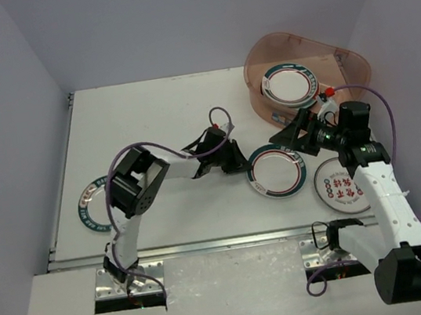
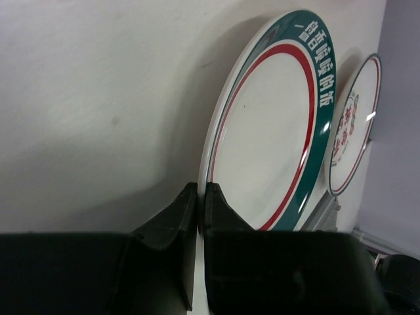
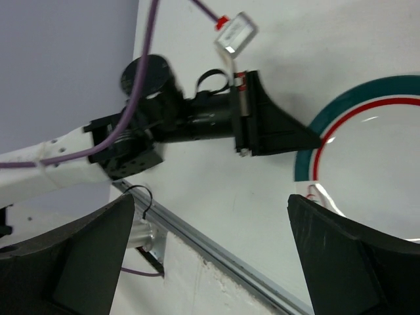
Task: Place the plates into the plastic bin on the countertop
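A teal-and-red rimmed white plate [image 1: 277, 172] lies in the middle of the countertop [image 1: 149, 119]. My left gripper [image 1: 234, 159] is at its left edge, and in the left wrist view the gripper [image 2: 201, 190] is shut on that plate's rim [image 2: 269, 138]. My right gripper [image 1: 291, 131] is wide open and empty above the table, between this plate and the plastic bin [image 1: 338, 55]. The bin holds a similar plate [image 1: 292, 86]. A red-lettered plate [image 1: 340, 186] lies partly under the right arm. Another teal-rimmed plate [image 1: 89, 203] lies at the left, partly hidden by the left arm.
The right wrist view shows the left gripper [image 3: 275, 131] at the plate's rim [image 3: 367, 98] and the metal strip [image 3: 223, 252] along the table's near edge. Pale lavender walls stand on three sides. A purple cable [image 1: 382, 112] loops beside the right arm.
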